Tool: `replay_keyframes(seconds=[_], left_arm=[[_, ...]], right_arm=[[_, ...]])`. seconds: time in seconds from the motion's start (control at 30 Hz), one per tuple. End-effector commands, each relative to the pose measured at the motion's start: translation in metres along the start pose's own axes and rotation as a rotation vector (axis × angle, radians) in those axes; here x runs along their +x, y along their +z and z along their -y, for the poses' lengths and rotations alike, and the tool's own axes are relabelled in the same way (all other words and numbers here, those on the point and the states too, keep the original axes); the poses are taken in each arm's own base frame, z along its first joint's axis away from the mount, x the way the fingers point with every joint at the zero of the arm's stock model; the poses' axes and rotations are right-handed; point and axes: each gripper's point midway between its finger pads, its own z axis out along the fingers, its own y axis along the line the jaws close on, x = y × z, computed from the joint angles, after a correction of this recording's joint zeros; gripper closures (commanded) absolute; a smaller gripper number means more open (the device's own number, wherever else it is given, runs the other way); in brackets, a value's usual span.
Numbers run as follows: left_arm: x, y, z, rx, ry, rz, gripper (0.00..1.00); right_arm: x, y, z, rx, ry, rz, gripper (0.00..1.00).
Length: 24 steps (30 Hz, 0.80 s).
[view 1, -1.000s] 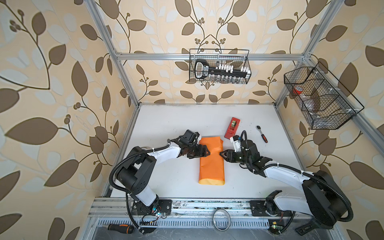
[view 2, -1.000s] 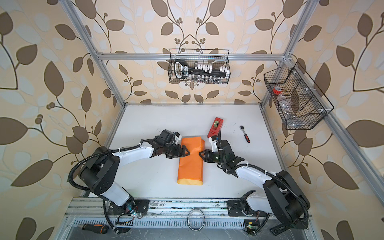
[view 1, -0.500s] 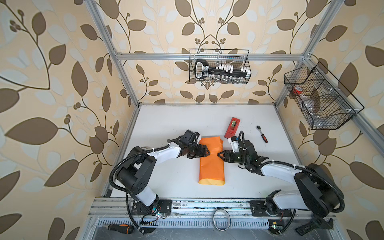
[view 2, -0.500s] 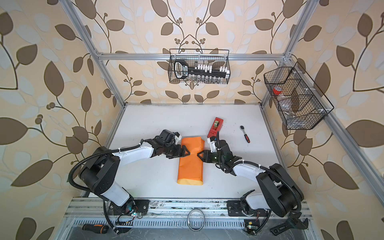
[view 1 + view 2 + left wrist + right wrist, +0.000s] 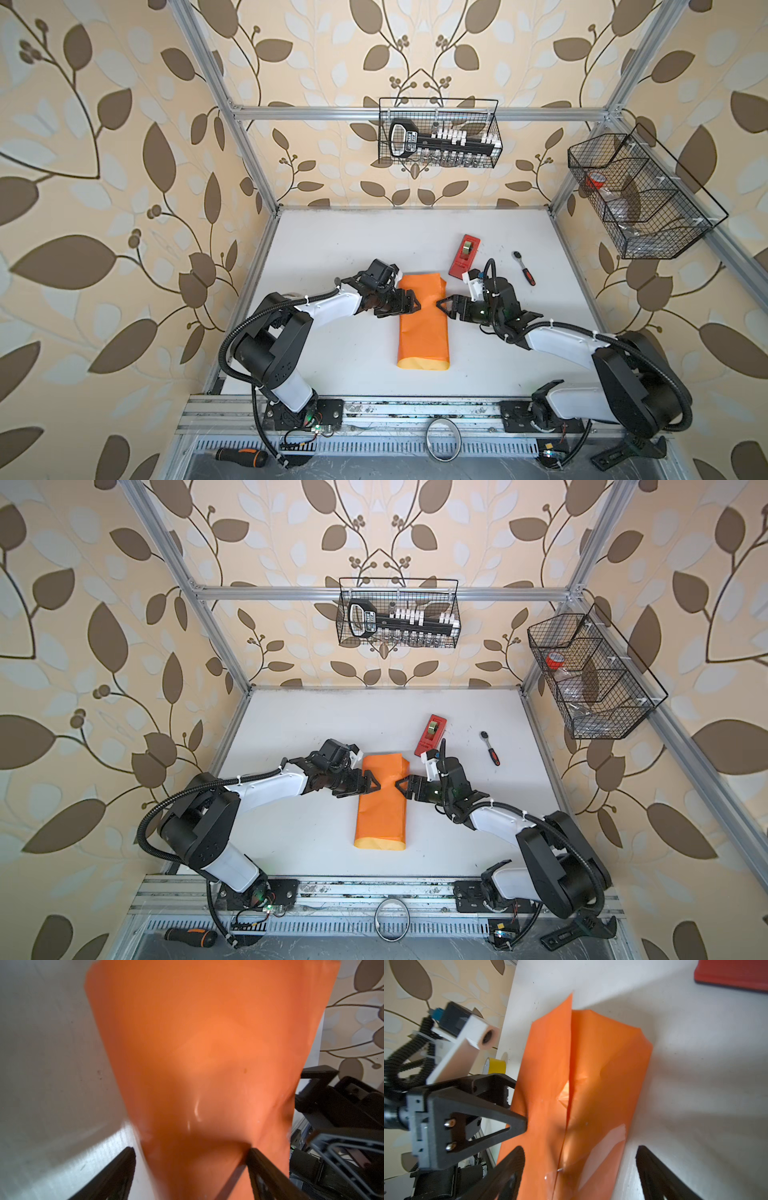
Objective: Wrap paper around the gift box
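The paper [image 5: 424, 328] [image 5: 380, 812] lies mid-table as a long, bright orange wrap; the gift box is hidden inside it. A seam runs along its top in the right wrist view, where a clear strip of tape [image 5: 604, 1140] crosses the paper [image 5: 602, 1064]. My left gripper [image 5: 413, 302] [image 5: 374, 783] is open at the wrap's left side. In its wrist view the gripper [image 5: 191, 1151] has orange paper [image 5: 207, 1043] between the fingers. My right gripper [image 5: 442, 306] [image 5: 401, 787] [image 5: 580, 1150] faces it from the right, open, straddling the wrap's edge.
A red tape dispenser [image 5: 464, 255] [image 5: 432, 734] lies just behind the right gripper, with a ratchet wrench [image 5: 524, 268] to its right. A yellow tape roll [image 5: 494, 1066] shows behind the left arm. Wire baskets [image 5: 438, 133] [image 5: 640, 203] hang on the back and right walls.
My right gripper's jaws have opened wide beside the wrap. The left gripper has stayed at the wrap's left side, still open.
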Motion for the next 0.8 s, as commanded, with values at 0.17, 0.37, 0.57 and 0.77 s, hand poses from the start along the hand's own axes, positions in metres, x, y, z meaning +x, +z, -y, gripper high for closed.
replay_keyframes(seconds=[0.17, 0.37, 0.57, 0.77], left_arm=[[-0.018, -0.037, 0.023, 0.005, -0.021, 0.094, 0.08], [0.000, -0.039, 0.026, 0.064, -0.071, 0.053, 0.09], [0.021, -0.031, 0.015, 0.066, -0.102, -0.011, 0.17], [0.020, -0.022, 0.022, 0.111, -0.104, -0.045, 0.26]], right_arm=[[0.013, -0.022, 0.003, 0.066, -0.043, 0.013, 0.13], [0.027, -0.014, -0.013, 0.039, -0.025, -0.004, 0.15], [0.038, 0.000, -0.020, 0.001, -0.002, -0.038, 0.19], [0.038, 0.007, -0.025, -0.019, 0.009, -0.044, 0.22]])
